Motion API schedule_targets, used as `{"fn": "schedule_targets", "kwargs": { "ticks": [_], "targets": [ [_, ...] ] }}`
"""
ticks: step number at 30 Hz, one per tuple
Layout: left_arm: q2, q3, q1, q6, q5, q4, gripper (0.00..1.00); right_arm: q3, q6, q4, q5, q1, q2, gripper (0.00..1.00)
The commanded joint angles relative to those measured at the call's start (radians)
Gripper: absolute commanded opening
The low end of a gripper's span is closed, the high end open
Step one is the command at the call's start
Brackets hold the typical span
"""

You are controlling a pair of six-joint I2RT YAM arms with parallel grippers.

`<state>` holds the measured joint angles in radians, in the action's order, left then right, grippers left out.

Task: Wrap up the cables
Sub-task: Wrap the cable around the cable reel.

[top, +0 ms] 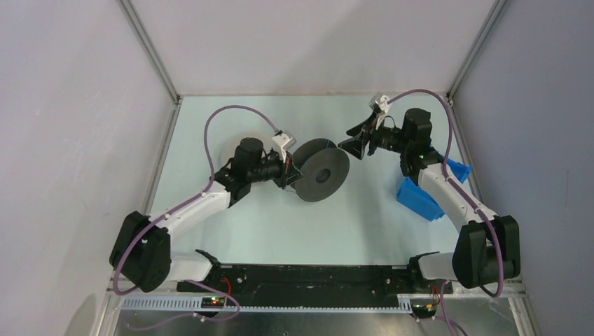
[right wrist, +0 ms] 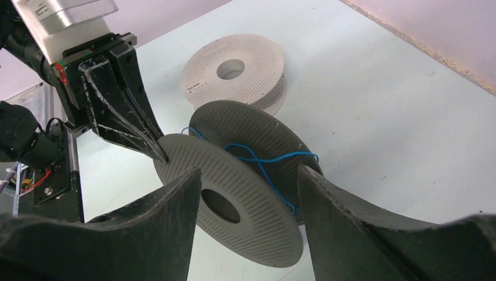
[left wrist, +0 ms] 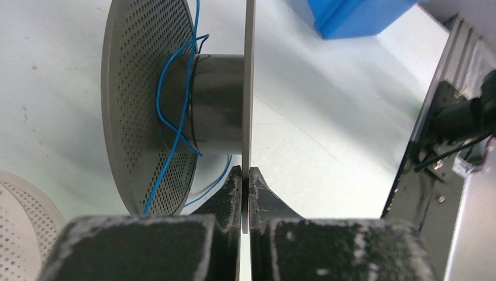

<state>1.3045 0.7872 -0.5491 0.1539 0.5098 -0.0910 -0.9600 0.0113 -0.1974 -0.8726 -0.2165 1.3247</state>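
The blue cable [left wrist: 162, 99] is looped loosely a few times round the hub of a dark grey perforated spool [top: 321, 171]. One end trails down across the flange. The blue cable also shows in the right wrist view [right wrist: 266, 157]. Some reddish wires show. My left gripper [left wrist: 245, 173] is shut on the thin edge of one spool flange [left wrist: 249, 88] and holds the spool on edge; it also shows from above [top: 290, 170]. My right gripper [right wrist: 248, 172] is open and empty, just short of the spool's other side [top: 354, 144].
A white perforated spool [right wrist: 234, 73] lies flat on the table behind the grey one; its edge shows in the left wrist view [left wrist: 23, 205]. One blue box sits at the right, by the right arm. Walls enclose the table.
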Motion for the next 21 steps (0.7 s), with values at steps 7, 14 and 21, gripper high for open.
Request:
{"fn": "schedule_targets", "kwargs": {
  "ticks": [7, 14, 21],
  "targets": [
    [-0.078, 0.048, -0.074, -0.29, -0.057, 0.179, 0.0, -0.134, -0.065, 0.11, 0.089, -0.066, 0.1, 0.62],
    [-0.112, 0.032, -0.122, -0.363, -0.146, 0.197, 0.0, -0.158, -0.302, 0.236, 0.205, -0.071, 0.146, 0.56],
    [-0.126, 0.019, -0.169, -0.356, -0.199, 0.198, 0.0, -0.103, -0.324, 0.314, 0.188, -0.111, 0.085, 0.54]
  ]
}}
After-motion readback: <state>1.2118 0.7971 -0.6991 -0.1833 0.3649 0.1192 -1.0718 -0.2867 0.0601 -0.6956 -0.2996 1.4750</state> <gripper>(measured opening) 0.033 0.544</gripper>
